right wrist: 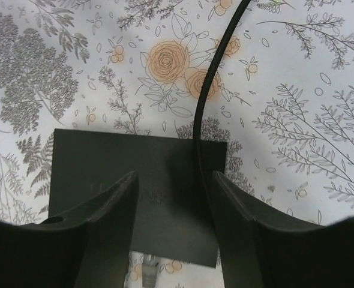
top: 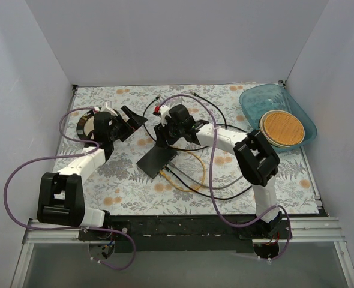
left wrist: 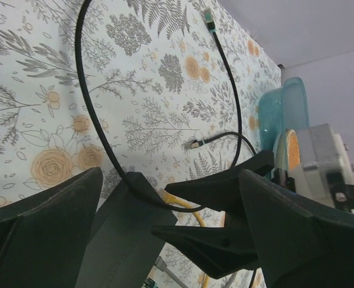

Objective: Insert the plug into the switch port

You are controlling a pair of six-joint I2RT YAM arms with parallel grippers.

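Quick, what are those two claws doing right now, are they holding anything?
Left claw: wide open, holding nothing.
Right claw: open, holding nothing, poised over the switch.

The switch (right wrist: 105,162) is smooth matt black, plastic by its look. The black cable (right wrist: 208,72) has a smooth, slightly shiny jacket. The table cover (right wrist: 297,120) is a matt floral print, and the tub (top: 258,99) is glossy, translucent teal plastic.

White arms (top: 216,139), black joints (top: 258,157) — purple cables (top: 212,180)
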